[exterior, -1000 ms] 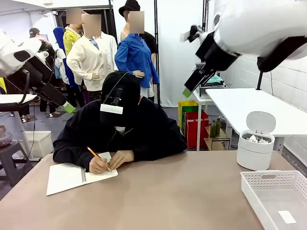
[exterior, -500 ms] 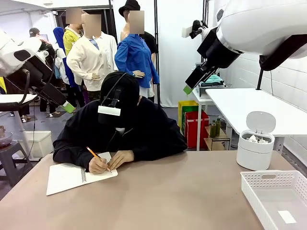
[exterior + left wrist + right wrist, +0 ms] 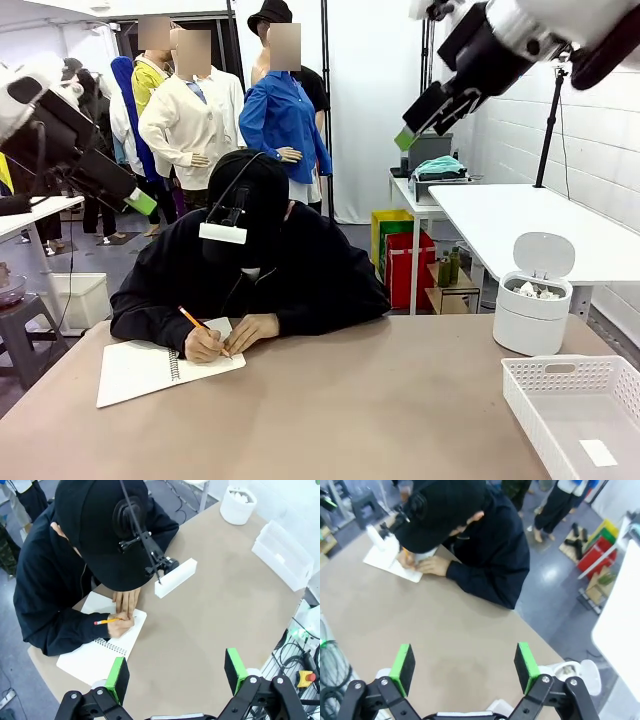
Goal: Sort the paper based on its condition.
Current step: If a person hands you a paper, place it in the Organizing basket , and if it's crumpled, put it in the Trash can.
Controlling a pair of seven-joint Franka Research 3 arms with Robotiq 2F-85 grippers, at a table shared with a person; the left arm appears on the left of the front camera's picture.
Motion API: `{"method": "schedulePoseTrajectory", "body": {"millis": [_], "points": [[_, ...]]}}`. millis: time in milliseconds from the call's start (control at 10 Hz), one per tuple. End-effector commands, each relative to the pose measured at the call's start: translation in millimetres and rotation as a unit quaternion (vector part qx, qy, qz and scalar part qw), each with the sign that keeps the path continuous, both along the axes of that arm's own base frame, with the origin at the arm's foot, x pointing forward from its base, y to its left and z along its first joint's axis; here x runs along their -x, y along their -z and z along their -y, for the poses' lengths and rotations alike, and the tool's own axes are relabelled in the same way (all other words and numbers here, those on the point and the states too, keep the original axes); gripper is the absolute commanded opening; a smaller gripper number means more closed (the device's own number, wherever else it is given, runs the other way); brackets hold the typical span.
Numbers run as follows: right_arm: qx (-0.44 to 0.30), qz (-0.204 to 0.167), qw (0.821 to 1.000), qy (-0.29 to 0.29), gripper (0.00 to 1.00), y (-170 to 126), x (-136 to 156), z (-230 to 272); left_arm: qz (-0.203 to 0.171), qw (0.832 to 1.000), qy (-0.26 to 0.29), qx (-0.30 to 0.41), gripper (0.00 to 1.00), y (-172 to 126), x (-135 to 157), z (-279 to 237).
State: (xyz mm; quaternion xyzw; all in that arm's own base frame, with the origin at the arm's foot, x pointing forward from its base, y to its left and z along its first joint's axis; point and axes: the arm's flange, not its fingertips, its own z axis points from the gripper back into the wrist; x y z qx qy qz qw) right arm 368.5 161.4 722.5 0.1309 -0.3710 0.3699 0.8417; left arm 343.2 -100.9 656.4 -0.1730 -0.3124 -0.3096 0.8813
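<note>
Since a second ago the right arm has swung higher, carrying the right gripper (image 3: 408, 135) up to hang high above the far right part of the tan table (image 3: 370, 400); the left gripper (image 3: 142, 203) has lifted only slightly. The small white crumpled paper wads (image 3: 530, 291) lie inside the round white lidded bin (image 3: 532, 325) at the table's far right corner, its lid tipped up. They are lumpy, with no long axis or heading to make out. Most of each wad sits below the rim, so their number cannot be told.

Beside the bin, at the near right corner, the white perforated plastic basket (image 3: 560, 385) is cut off by the picture's edges; a pale flat patch on its floor is too small to identify.

Both arms are raised and angled down toward the table. In the wrist views each gripper's green-padded fingers stand wide apart with nothing between them. On the left part of the table a person's hand (image 3: 205, 345) holds an orange pencil (image 3: 190, 318) over an open spiral-bound notebook (image 3: 140, 372).
</note>
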Motion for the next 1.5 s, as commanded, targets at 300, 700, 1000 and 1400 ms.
{"method": "schedulePoseTrajectory", "body": {"millis": [300,700,1000,1400], "points": [[0.017,-0.021,0.999,-0.034,1.00,2.3,18.1,33.5,0.040,0.998,-0.018,-0.033,1.00,-10.7,33.4,-16.7],[0.027,-0.019,0.998,-0.044,1.00,10.7,26.6,54.8,0.045,0.997,-0.019,-0.061,1.00,-14.4,31.4,-13.3],[0.031,-0.028,0.997,-0.065,1.00,12.9,26.0,57.1,0.070,0.996,-0.021,-0.057,1.00,-21.5,33.9,-7.7],[0.026,-0.024,0.999,-0.037,1.00,8.0,25.5,53.9,0.054,0.997,-0.010,-0.056,1.00,-17.2,32.3,-10.2]]}}
